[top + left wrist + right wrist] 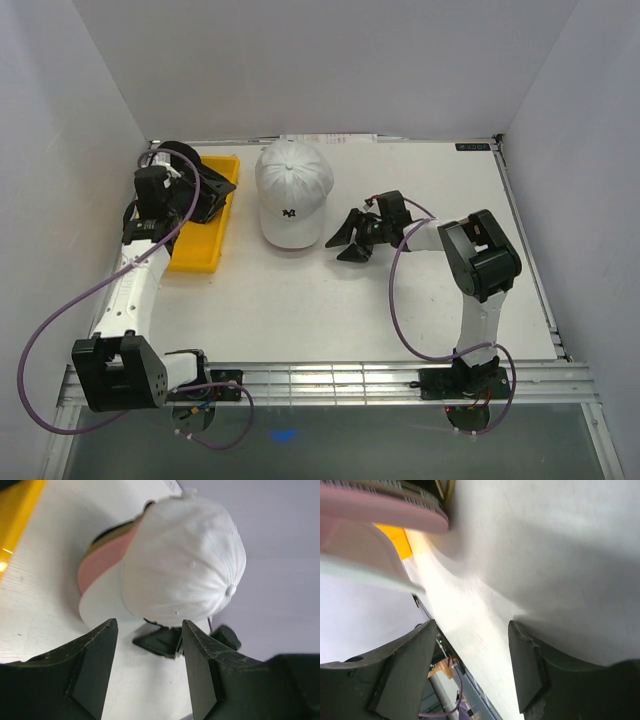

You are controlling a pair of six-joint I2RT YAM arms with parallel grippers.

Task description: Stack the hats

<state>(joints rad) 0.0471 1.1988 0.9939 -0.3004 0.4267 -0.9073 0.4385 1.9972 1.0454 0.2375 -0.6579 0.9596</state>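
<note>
All the hats but a black cap in the yellow tray stand as one pile at the back middle of the table, with a white cap on top, its brim toward the near side. In the left wrist view the white cap covers a pink brim, and darker brims show under that. My left gripper hangs over the yellow tray, left of the pile; its jaws are open and empty. Just right of the white brim, my right gripper is open and holds nothing. In its own view the right gripper is apart from the pink brim.
A yellow tray lies left of the pile, under the left gripper, and its corner shows in the left wrist view. White walls close the table at the back and both sides. A rail runs along the near edge.
</note>
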